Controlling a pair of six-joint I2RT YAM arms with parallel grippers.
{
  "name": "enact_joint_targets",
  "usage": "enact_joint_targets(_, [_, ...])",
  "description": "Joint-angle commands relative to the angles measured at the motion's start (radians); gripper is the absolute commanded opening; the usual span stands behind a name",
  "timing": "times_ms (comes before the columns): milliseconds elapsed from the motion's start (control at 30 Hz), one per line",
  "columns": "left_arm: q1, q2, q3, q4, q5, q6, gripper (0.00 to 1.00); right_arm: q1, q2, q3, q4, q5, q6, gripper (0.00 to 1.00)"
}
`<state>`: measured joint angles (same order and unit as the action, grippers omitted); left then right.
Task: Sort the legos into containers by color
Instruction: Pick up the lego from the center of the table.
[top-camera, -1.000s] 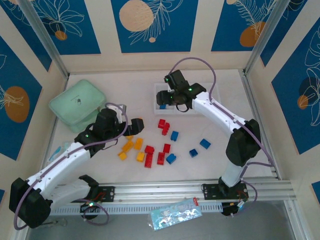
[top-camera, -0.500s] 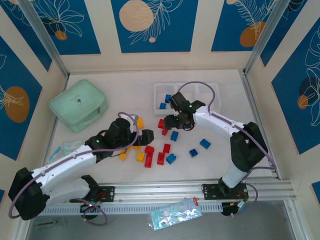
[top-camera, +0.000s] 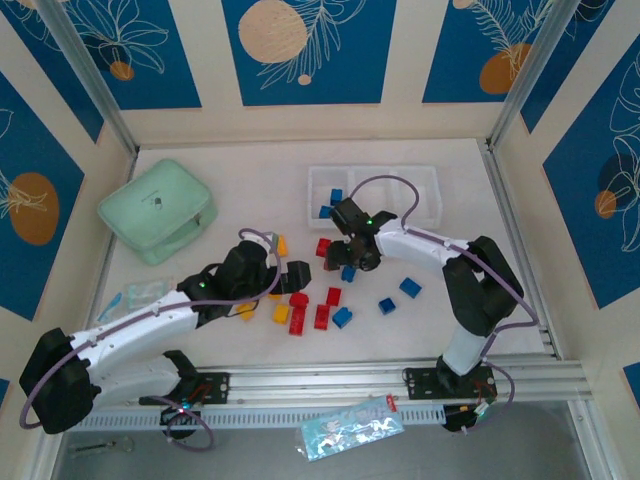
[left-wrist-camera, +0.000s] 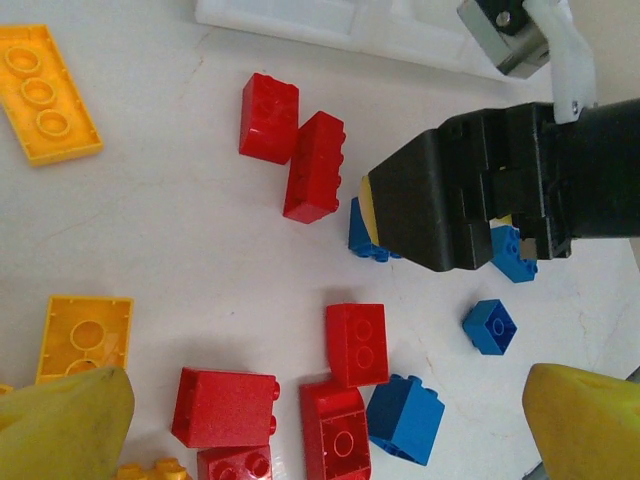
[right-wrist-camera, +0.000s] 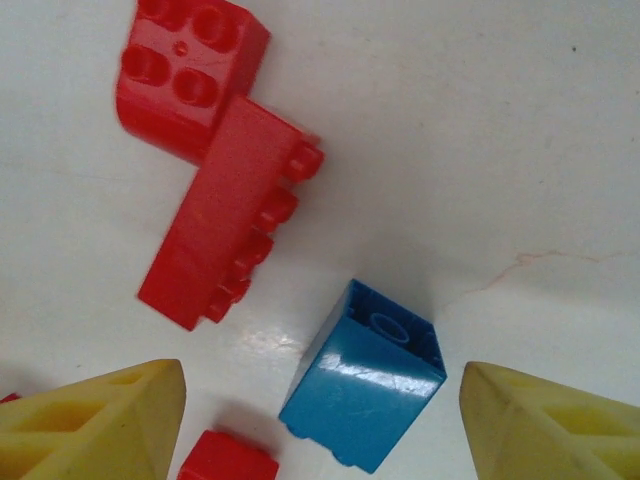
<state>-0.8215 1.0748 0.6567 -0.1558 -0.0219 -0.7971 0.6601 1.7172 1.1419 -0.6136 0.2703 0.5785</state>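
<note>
**Closing in on a skewed blue brick**

Right fingers (right-wrist-camera: 95, 420) are held wide on either side of a blue brick (right-wrist-camera: 365, 385) at the lower middle of the right wrist view, and neither is touching it. The brick is turned at an angle to the line between them. Left fingers (left-wrist-camera: 65, 425) are also spread wide, with nothing held, above red bricks (left-wrist-camera: 358, 342) low in the left wrist view. Two blue pieces (top-camera: 335, 197) are already lodged in the left compartment of the tray (top-camera: 375, 170) at the upper middle of the top view. The other legos are scattered on the worktop (top-camera: 250, 190) below it.

Because the brick is skewed, it may be caught by its corners when the fingers are closed, and could be twisted or squeezed out. A small red piece (right-wrist-camera: 225, 465) lies just beside the left-hand finger at the bottom of that view and might be pinched or dragged along. The red pair (right-wrist-camera: 230, 230) above is near enough to be nudged. Both arms are crowded over the same pile, so contact between them is judged possible.

A second ago the right arm was placed over the tray's left compartment. It has since been brought down to the pile. The left arm has been swung rightward from the yellow bricks towards the centre.
</note>
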Motion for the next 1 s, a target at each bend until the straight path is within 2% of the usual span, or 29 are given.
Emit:
enact_joint_targets(0, [-0.01, -0.001, -0.001, 0.002, -0.026, -0.006, 0.99, -0.003, 0.006, -0.047, 0.02, 0.019, 0.049, 0.7])
enact_joint_targets(267, [-0.01, 0.021, 0.025, -0.012, -0.036, 0.025, 0.99, -0.013, 0.051, -0.061, 0.051, -0.004, 0.064, 0.54])
enact_joint_targets(533, [-0.009, 0.037, 0.031, 0.01, -0.033, 0.044, 0.99, -0.011, 0.012, -0.062, 0.051, 0.014, 0.035, 0.38])
enact_joint_targets(800, [-0.007, -0.001, 0.024, -0.006, -0.089, 0.077, 0.99, -0.005, -0.098, -0.045, 0.025, 0.058, -0.04, 0.35])
enact_joint_targets(900, [0.004, 0.002, 0.054, -0.088, -0.137, 0.093, 0.99, -0.013, -0.11, 0.019, 0.003, 0.053, -0.068, 0.35])
enact_joint_targets(967, [0.014, 0.0, 0.06, -0.095, -0.131, 0.112, 0.99, -0.016, -0.101, 0.07, 0.0, 0.061, -0.093, 0.35])
